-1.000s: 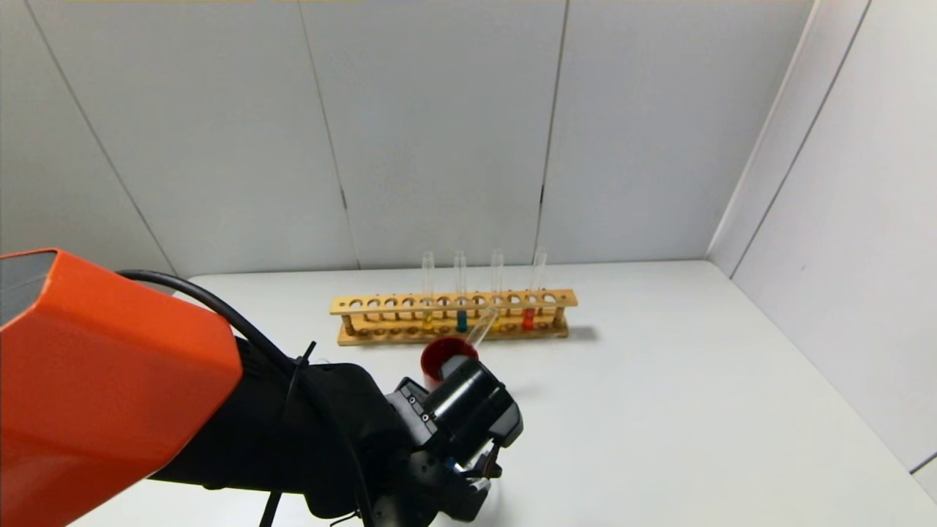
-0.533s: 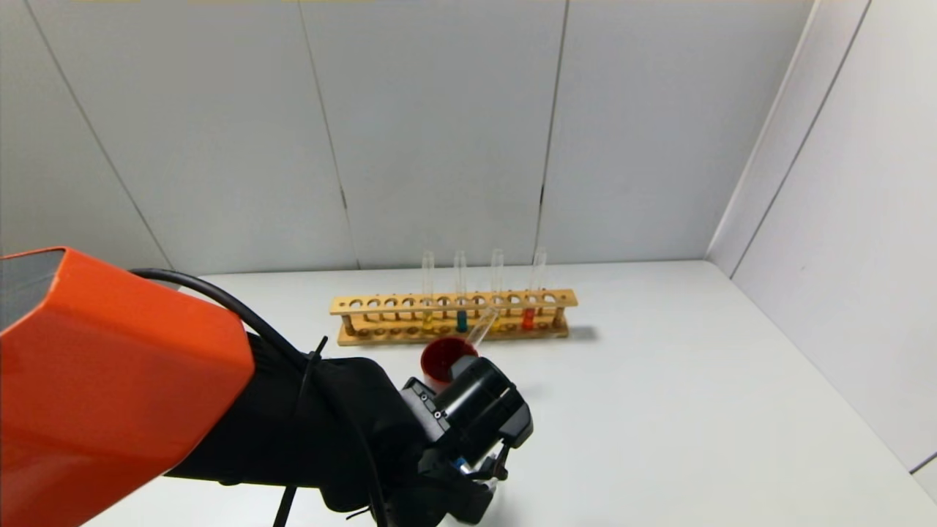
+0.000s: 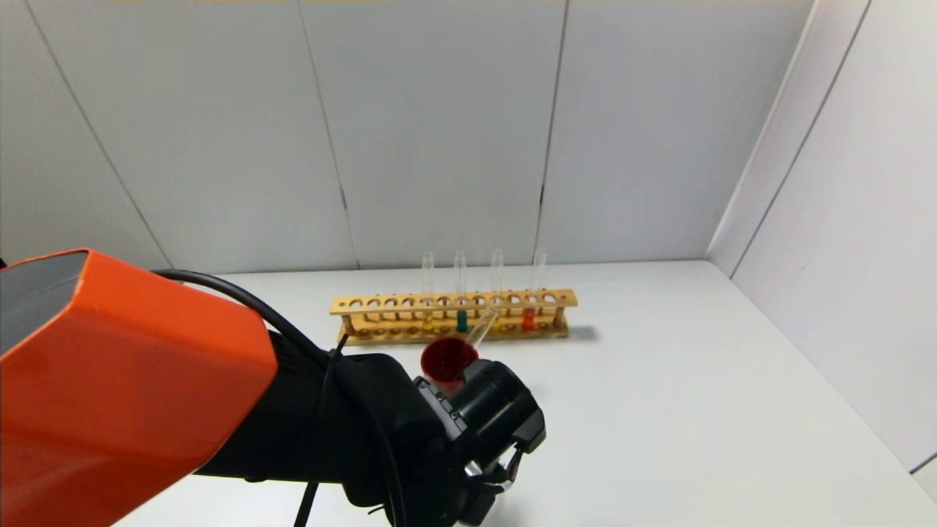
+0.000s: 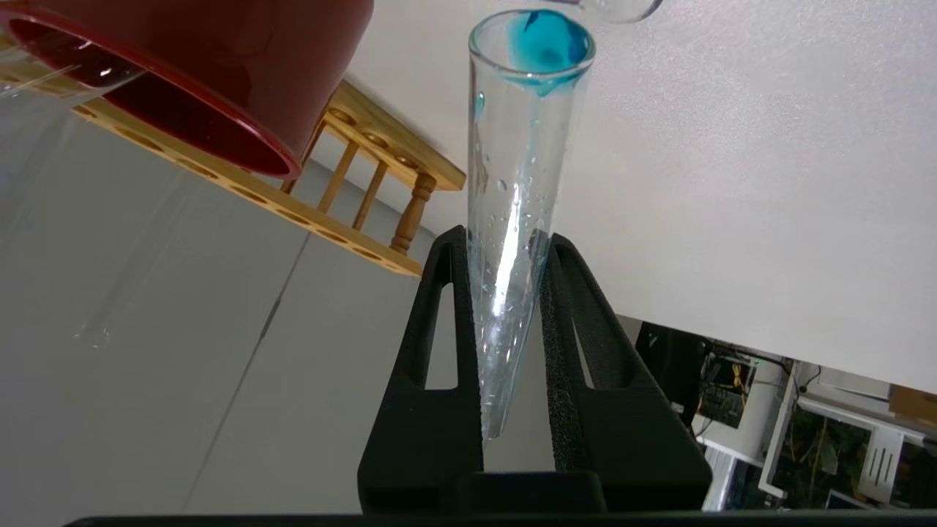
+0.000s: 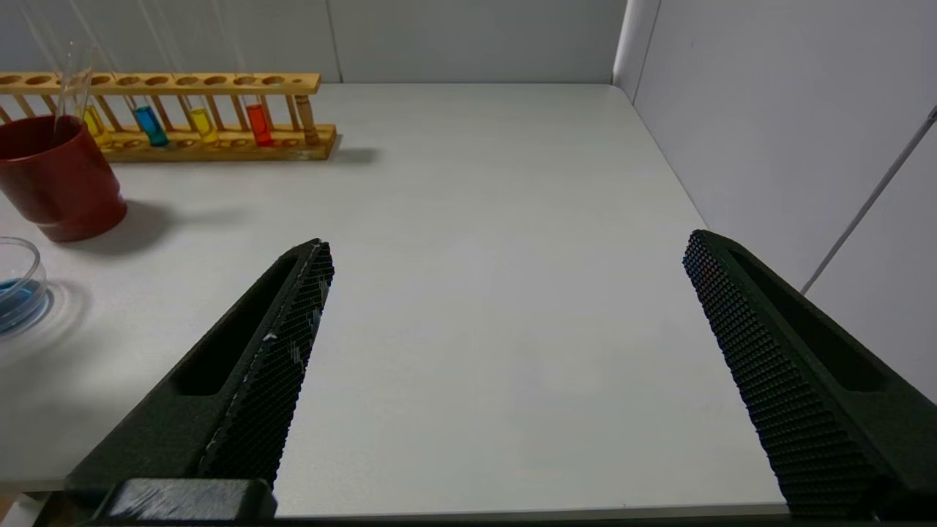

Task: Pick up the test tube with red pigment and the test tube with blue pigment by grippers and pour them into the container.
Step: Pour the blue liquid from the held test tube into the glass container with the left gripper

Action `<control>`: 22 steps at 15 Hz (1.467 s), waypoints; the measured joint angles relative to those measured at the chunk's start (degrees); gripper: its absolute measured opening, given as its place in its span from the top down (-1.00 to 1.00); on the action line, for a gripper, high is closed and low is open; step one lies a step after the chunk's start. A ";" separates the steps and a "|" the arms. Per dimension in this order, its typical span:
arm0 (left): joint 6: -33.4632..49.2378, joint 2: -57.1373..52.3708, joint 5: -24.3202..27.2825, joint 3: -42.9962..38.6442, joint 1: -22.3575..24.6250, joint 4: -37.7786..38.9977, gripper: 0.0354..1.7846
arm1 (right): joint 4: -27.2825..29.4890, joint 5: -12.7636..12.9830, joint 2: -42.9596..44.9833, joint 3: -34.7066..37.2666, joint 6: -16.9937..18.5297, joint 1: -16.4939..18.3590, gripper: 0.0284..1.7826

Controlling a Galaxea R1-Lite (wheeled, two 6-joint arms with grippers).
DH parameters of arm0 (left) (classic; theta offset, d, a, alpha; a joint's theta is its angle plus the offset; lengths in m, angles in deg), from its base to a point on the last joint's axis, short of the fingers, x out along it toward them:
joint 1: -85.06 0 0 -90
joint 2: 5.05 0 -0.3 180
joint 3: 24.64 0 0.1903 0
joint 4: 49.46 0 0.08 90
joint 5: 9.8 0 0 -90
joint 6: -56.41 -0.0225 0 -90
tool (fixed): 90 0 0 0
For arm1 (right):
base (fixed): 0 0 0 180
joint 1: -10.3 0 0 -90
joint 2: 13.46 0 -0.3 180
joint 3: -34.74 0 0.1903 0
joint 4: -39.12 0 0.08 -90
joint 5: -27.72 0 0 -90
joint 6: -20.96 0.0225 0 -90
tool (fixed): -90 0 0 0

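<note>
Glass fills the left wrist view: the left gripper (image 4: 512, 322) has its two black, foam-faced fingers (image 4: 439, 344) pinched on a blue tube (image 4: 516, 183), tipped mouth-down so the last teal liquid pools at its lip and droplets cling to the inner wall. At that picture's edge a curved clear rim (image 4: 618, 9) shows by the mouth — what it belongs to cannot be told from here. The head view hides all of this; there the orange arm shell and black wrist (image 3: 483, 417) cover the tube and whatever lies under it. The right wrist view supplies the missing piece: a low clear beaker (image 5: 18, 289) with blue liquid in its bottom stands on the white table (image 5: 476, 219), near an opaque dark red cup (image 5: 58, 179). In that same view the right gripper (image 5: 505, 366) hangs over the near table edge, its ridged black fingers (image 5: 282, 351) spread wide and holding nothing. Beyond the cup a slim glass tube leans out of it. Farthest back, by the grey panel wall, a pale wooden rack (image 3: 452, 316) of round holes holds upright tubes — two yellow, another blue one (image 3: 461, 320) and the red tube (image 3: 528, 318).
</note>
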 joint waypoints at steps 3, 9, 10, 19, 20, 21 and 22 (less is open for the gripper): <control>-0.07 0.01 -0.90 0.72 -0.05 -1.28 0.70 | 0.00 0.00 0.00 0.00 -0.02 0.00 -0.96; -0.20 0.65 -2.39 4.02 -0.73 -5.63 0.70 | 0.00 0.00 0.00 0.00 -0.02 0.00 -0.96; -0.24 0.91 -2.47 4.66 -0.77 -6.24 0.70 | -0.02 0.00 0.00 0.00 0.00 0.00 -0.96; -0.33 2.88 -3.74 9.42 -1.43 -11.69 0.70 | -0.02 0.00 0.00 0.00 0.00 0.00 -0.96; -0.27 2.93 -3.85 9.76 -1.48 -12.30 0.70 | 0.00 0.00 0.00 0.00 0.00 0.00 -0.96; -0.33 2.96 -3.99 10.17 -1.60 -12.71 0.70 | 0.00 0.01 0.00 0.00 -0.02 0.00 -0.96; -0.39 3.04 -4.21 10.73 -1.73 -13.46 0.70 | 0.00 0.00 0.00 0.00 0.00 0.00 -0.96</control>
